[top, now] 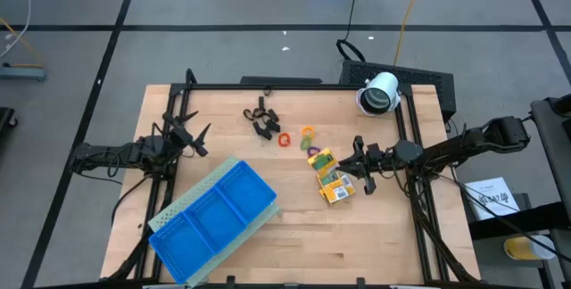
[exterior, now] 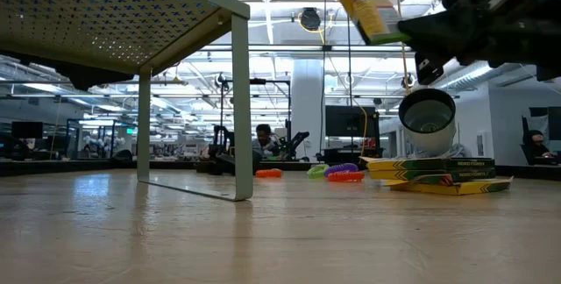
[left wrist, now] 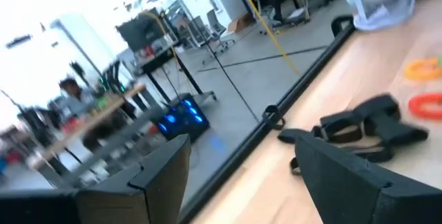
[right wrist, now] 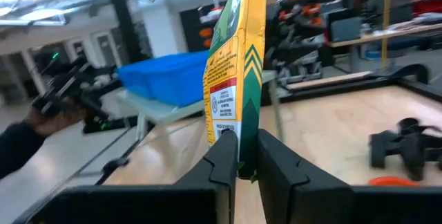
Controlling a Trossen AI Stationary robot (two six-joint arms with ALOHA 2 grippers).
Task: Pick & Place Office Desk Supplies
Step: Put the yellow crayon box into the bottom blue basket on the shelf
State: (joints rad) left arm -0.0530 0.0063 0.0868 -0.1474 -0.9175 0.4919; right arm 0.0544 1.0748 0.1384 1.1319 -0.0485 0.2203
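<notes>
The right hand (right wrist: 238, 156) pinches a yellow crayon pack (right wrist: 235, 65) by its lower edge, fingers pressed flat against both faces, and the pack stands upright and clear of the desk (top: 375, 244) — the low view shows it well above the wood. So the step in hand looks like the carry: one pack lifted, not yet delivered. In the overhead view that hand (top: 359, 160) sits just beside the remaining packs (top: 333, 185), which lie stacked on the desk.

The next move, as I judge it, calls for a sweep across the desk toward the coloured rings, then a release on the wood beside them. A grip on one edge only could let the pack swing or slip.

All three compartments of the tray appear bare; nothing has been placed in it that I can see.

Farther back lie the small coloured rings (top: 297, 137), then the black looped straps (top: 261, 119), all loose on the wood. The left hand (top: 192, 134) waits near the desk's left edge, fingers spread and holding nothing. A white cylindrical device (top: 380, 93) stands at the far right corner.
</notes>
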